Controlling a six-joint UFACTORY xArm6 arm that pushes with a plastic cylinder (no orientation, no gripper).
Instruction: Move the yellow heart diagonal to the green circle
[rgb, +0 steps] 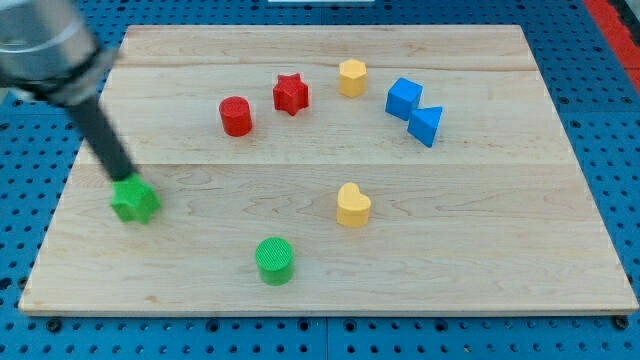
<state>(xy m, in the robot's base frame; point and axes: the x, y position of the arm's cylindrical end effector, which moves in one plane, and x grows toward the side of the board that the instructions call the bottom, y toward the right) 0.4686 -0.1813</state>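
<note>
The yellow heart lies right of the board's middle. The green circle, a short cylinder, stands below and to the left of it, near the view's bottom edge of the board. My tip is far to the view's left, touching the top of a green star. It is well away from the heart and the circle.
A red cylinder, a red star, a yellow hexagon, a blue cube-like block and a blue triangle sit in an arc across the upper board. The wooden board lies on a blue pegboard.
</note>
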